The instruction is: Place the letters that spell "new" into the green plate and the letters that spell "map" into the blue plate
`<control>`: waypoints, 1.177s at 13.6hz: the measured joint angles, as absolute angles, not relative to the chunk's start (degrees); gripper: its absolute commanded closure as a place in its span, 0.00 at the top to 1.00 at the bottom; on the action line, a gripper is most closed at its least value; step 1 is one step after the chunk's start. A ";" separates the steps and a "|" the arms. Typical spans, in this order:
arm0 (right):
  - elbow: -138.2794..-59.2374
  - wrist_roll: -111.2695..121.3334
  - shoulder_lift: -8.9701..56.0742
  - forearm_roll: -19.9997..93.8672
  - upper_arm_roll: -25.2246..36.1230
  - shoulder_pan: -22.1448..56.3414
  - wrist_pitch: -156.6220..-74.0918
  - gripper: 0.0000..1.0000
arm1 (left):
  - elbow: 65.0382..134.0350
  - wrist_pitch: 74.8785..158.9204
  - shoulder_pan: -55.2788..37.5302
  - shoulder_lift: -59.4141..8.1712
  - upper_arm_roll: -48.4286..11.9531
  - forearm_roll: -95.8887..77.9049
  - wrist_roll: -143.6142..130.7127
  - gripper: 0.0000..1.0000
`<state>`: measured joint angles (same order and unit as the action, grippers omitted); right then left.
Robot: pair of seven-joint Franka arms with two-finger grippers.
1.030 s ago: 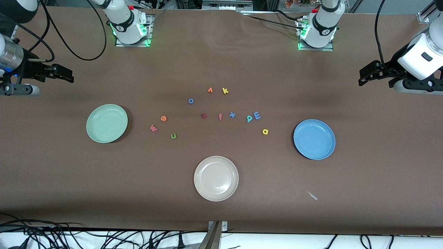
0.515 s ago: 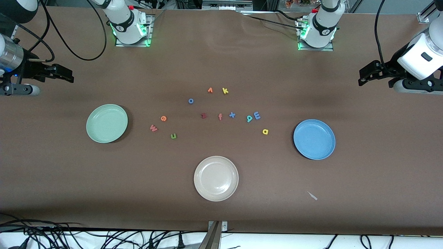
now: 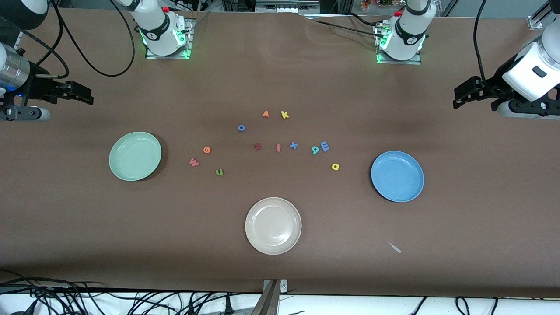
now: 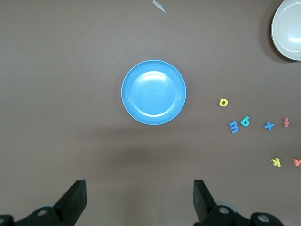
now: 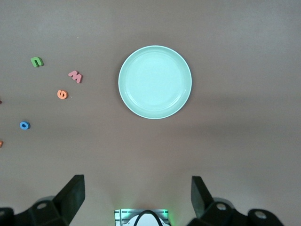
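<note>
Closest to the front camera sits the beige plate [image 3: 273,225], bare and no part of the job, with a small pale scrap [image 3: 395,247] lying toward the left arm's end. A little farther up, the 2 target plates flank the letters: the green plate [image 3: 135,156] at the right arm's end and the blue plate [image 3: 397,176] at the left arm's end, both with nothing in them, so no sorting has begun. The layout looks deliberate: the green n [image 3: 219,172], salmon w [image 3: 194,162] and orange e [image 3: 207,150] cluster nearest the green plate, while the yellow a [image 3: 335,166], teal p [image 3: 315,150] and blue m [image 3: 324,146] lie nearest the blue one, m and p almost touching. Between them run the distractors: dark red z [image 3: 257,146], red-orange f [image 3: 278,148], blue x [image 3: 293,145], then farther off a blue o [image 3: 241,127], orange v [image 3: 265,114] and yellow k [image 3: 285,115]. Farthest, each arm waits high over its own end: the right gripper [image 5: 136,197] and left gripper [image 4: 139,200] both spread wide, holding nothing.
</note>
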<state>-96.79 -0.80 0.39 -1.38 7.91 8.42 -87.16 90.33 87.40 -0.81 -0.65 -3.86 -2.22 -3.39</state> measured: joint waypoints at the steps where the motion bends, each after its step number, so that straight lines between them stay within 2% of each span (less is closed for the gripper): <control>1: -96.79 -0.80 0.39 -1.38 7.91 8.42 -87.16 1.00 | 90.33 87.40 -0.81 -0.65 -3.86 -2.22 -3.39 1.00; 5: -96.79 -0.80 1.00 -1.38 7.76 8.55 -87.26 1.00 | 90.33 87.40 -0.81 -0.65 -3.86 -2.22 -3.39 1.00; 9: -96.68 -0.62 4.33 -1.36 5.68 10.26 -87.99 1.00 | 90.33 87.40 -0.81 -0.65 -3.86 -2.22 -3.39 1.00; 16: -96.65 -0.81 8.50 -0.82 3.67 13.36 -95.66 1.00 | 90.33 87.40 -0.79 -0.65 -3.81 -2.22 -3.39 1.00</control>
<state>-96.65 -0.81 8.50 -0.82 3.67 13.36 -95.66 90.33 87.40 -0.79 -0.65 -3.81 -2.22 -3.39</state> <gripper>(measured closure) 0.000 0.000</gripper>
